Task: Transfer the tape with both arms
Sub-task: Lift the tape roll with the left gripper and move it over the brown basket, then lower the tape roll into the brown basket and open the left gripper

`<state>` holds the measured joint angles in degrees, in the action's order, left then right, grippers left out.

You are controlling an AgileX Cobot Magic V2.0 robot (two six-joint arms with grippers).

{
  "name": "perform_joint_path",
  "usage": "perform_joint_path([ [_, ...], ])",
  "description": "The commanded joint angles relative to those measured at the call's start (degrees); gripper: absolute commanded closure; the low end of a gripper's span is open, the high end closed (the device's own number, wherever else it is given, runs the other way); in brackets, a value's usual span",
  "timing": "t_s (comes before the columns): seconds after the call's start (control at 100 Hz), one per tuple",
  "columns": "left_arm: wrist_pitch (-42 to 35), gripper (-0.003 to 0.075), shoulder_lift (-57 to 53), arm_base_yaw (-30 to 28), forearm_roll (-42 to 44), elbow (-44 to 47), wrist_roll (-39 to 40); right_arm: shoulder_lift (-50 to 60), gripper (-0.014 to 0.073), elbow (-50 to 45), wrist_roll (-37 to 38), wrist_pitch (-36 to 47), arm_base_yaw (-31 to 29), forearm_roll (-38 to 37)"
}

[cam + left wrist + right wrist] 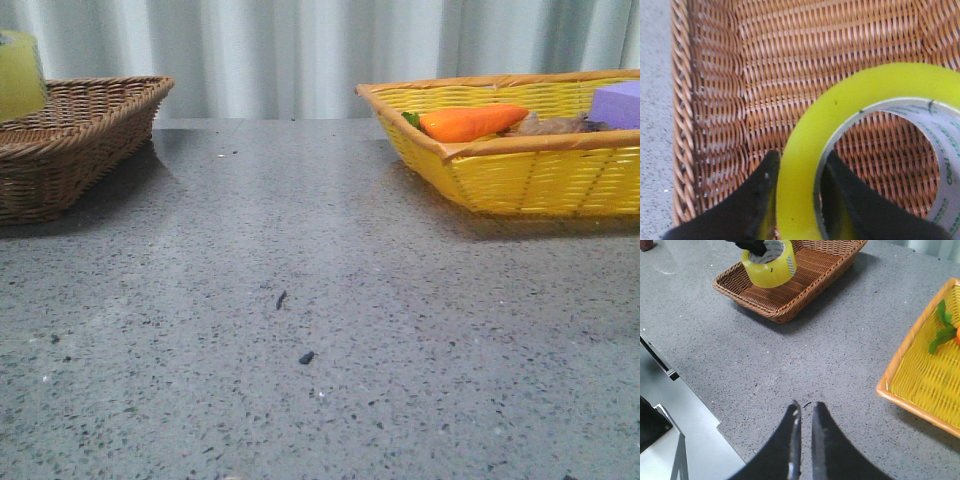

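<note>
The tape (807, 150) is a pale yellow-green roll with a white printed inner ring. My left gripper (801, 159) is shut on its wall, one finger outside the roll and one inside, and holds it above the floor of the brown wicker basket (715, 100). In the front view the tape (18, 75) shows at the far left over that basket (80, 130). In the right wrist view the tape (771, 265) hangs from the left gripper (747, 245) over the basket (790, 295). My right gripper (805, 407) is slightly open and empty, above the bare grey table.
A yellow wicker basket (520, 170) at the right holds an orange carrot (470, 122) and a purple block (618, 103); it also shows in the right wrist view (920, 375). The table's near edge (690, 405) lies close to my right gripper.
</note>
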<state>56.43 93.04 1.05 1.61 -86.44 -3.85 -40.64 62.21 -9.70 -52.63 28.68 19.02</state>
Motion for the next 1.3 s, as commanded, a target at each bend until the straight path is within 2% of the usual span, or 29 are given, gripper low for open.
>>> perform_joint_path([
  [0.0,-4.34,0.0505,-2.70,-0.17,-0.78,-0.83,1.37,0.09,0.0634,1.22,0.03,3.72,-0.44,0.37],
  [0.14,-3.83,0.0283,-3.04,-0.17,-0.96,-0.83,4.31,0.09,0.0634,1.22,0.03,2.69,-0.44,0.37],
  [0.19,-4.21,0.0242,-3.58,-0.17,-2.33,-0.83,4.41,0.09,0.0634,1.22,0.03,2.26,-0.44,0.37],
  [0.25,-5.32,0.0238,-4.69,-0.17,-6.07,-0.83,3.85,0.17,0.0634,1.22,0.03,2.00,-0.44,0.37],
  [0.39,-12.13,0.0292,-10.89,1.93,-16.94,-0.81,-0.82,1.75,0.0634,1.22,0.03,4.17,-0.44,0.01],
  [0.55,-23.32,0.0386,-23.29,10.85,-16.68,2.59,-3.91,8.81,0.0634,-1.20,0.03,10.22,-0.44,-5.62],
  [0.72,-34.07,0.0447,-38.31,21.89,-16.46,16.17,-5.22,20.23,0.0634,-9.78,0.03,17.78,-0.44,-14.91],
  [0.87,-42.00,0.0528,-50.22,26.41,-14.46,30.95,-5.22,28.13,0.0634,-16.89,0.03,20.90,-0.44,-17.53],
  [1.08,-43.40,0.0743,-62.44,26.51,-15.03,47.09,-4.69,33.38,0.0635,-20.05,0.03,22.55,-0.44,-17.28],
  [1.29,-41.98,0.0741,-69.19,26.51,-18.57,53.29,-4.69,33.41,0.0636,-20.05,0.03,22.20,-0.44,-17.28],
])
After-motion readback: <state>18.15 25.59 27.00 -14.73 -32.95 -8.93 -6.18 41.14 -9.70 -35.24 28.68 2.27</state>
